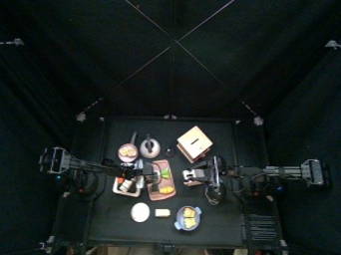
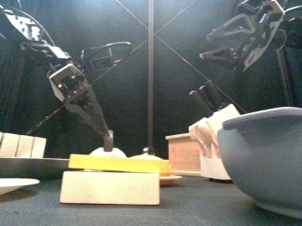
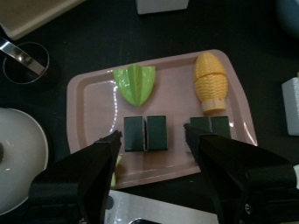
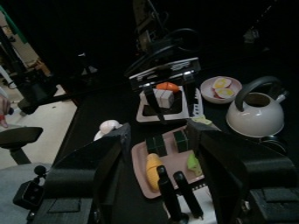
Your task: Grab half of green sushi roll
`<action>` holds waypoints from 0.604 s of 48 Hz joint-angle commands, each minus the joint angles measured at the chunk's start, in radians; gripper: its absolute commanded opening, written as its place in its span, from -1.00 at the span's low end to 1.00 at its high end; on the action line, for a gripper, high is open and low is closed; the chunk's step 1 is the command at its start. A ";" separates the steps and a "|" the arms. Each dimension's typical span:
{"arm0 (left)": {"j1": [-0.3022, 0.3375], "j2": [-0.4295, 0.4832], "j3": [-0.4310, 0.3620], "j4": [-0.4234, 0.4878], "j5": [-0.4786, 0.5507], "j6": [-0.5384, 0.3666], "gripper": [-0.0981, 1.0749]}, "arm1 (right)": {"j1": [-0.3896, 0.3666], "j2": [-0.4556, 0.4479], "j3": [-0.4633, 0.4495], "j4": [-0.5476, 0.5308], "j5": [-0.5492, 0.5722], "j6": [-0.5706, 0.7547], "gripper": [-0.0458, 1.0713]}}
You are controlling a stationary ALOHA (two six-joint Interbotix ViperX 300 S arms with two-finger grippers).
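Nothing is grabbed yet: both green sushi halves [image 3: 149,134] lie side by side on the pink tray [image 3: 93,92], apart from the corn [image 3: 212,79]. The left pincer [image 3: 158,171] hovers above them, jaws wide, with open room around. The right pincer [image 4: 163,188] looks empty, probably open.

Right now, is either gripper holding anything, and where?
Nothing is held. The left gripper hangs open above the two green sushi halves; the right gripper holds nothing.
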 commanded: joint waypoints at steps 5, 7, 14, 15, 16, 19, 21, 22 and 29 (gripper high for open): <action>0.006 0.044 -0.037 -0.002 0.002 0.000 0.77 | -0.005 0.006 -0.011 -0.003 -0.011 -0.003 0.66; 0.006 0.052 -0.041 -0.002 0.003 0.000 0.77 | -0.005 0.008 -0.011 -0.003 -0.011 -0.003 0.66; 0.020 0.074 -0.054 -0.002 0.026 -0.002 0.77 | -0.005 0.008 -0.009 -0.003 -0.011 -0.003 0.66; 0.021 0.077 -0.054 -0.002 0.031 -0.002 0.77 | -0.005 0.008 -0.009 -0.003 -0.011 -0.003 0.66; 0.023 0.078 -0.055 -0.002 0.034 -0.002 0.77 | -0.005 0.008 -0.009 -0.003 -0.011 -0.003 0.66; 0.025 0.084 -0.060 -0.002 0.041 -0.002 0.77 | -0.006 0.008 -0.008 -0.003 -0.011 -0.003 0.66; 0.025 0.091 -0.064 -0.002 0.043 0.000 0.77 | -0.006 0.009 -0.008 -0.003 -0.011 -0.003 0.66; 0.025 0.092 -0.064 -0.002 0.043 0.000 0.77 | -0.006 0.008 -0.008 -0.003 -0.011 -0.003 0.66; 0.026 0.110 -0.075 0.000 0.043 0.000 0.77 | -0.006 0.008 -0.006 -0.003 -0.011 -0.003 0.66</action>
